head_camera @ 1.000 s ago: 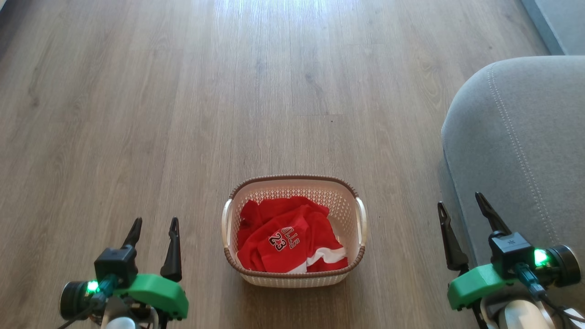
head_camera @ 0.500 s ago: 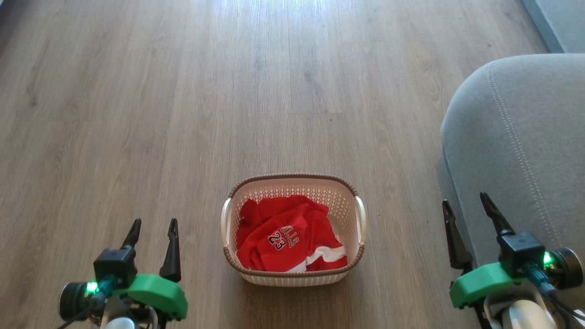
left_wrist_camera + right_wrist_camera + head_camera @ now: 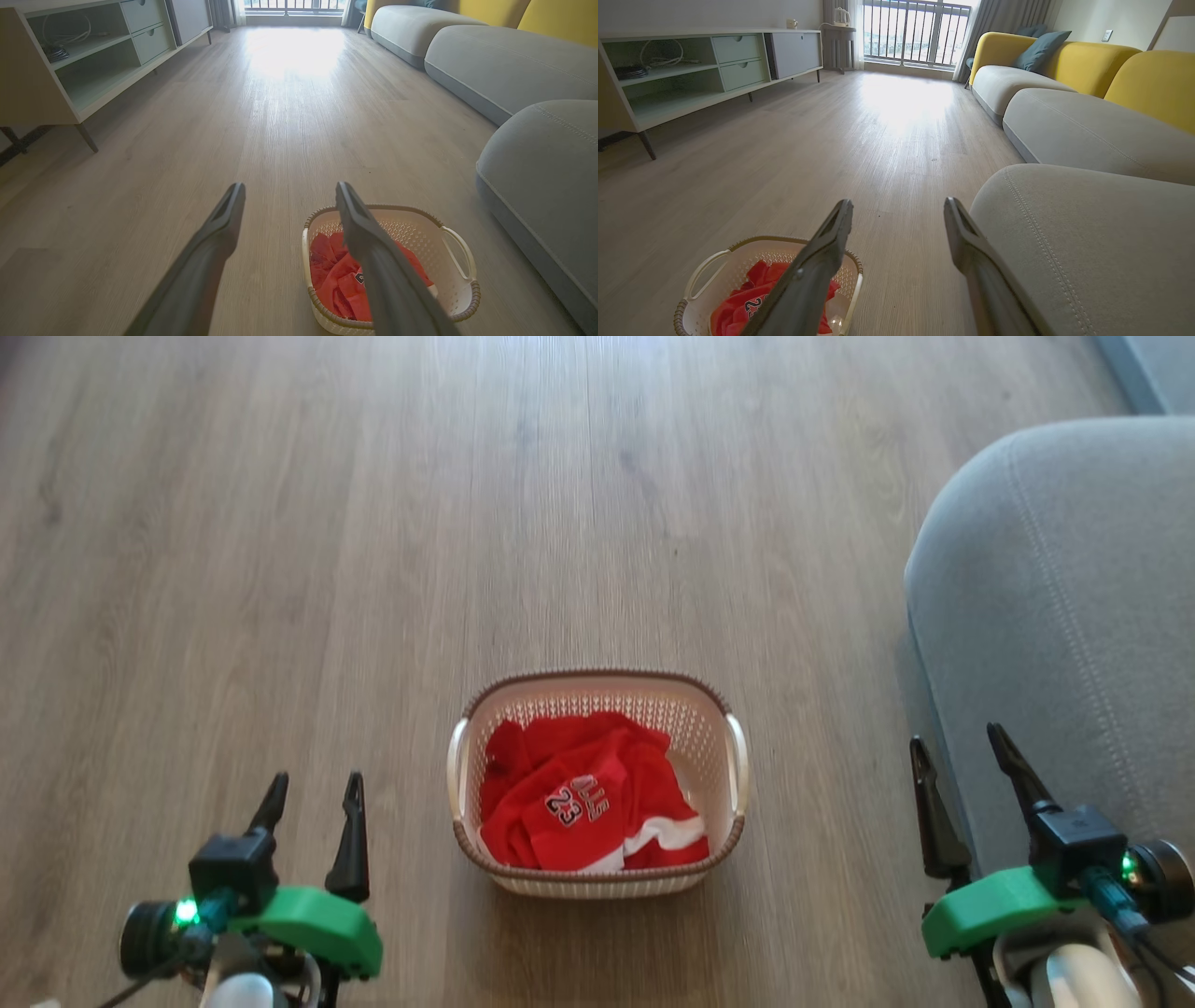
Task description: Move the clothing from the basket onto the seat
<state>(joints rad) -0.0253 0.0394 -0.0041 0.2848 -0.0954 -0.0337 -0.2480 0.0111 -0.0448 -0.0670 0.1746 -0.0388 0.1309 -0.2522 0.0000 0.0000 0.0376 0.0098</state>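
1. Left gripper point(image 3: 317, 779): the jaws stand spread, with nothing gripped and only wooden floor point(image 3: 280, 569) seen between the two dark fingers.
2. Right gripper point(image 3: 956, 737): the jaws are likewise spread and hold nothing.
3. Clothing point(image 3: 583, 793): a crumpled red heap with white trim and a printed "23". It lies between the two grippers, to the right of the left jaws and to the left of the right jaws, roughly level with the fingertips and well apart from both. In the left wrist view the right-hand finger crosses in front of it. In the right wrist view the left-hand finger does the same.
4. Basket point(image 3: 597, 679): cream, perforated and brown-rimmed, it stands upright on the floor and contains all the clothing. A pale patch on its floor may be a sticker, but the view is too soft to tell.
5. Seat point(image 3: 1055, 597): a grey cushion with a stitched line, just beside the right jaws on their outer side and across from the basket. No garment lies on it.
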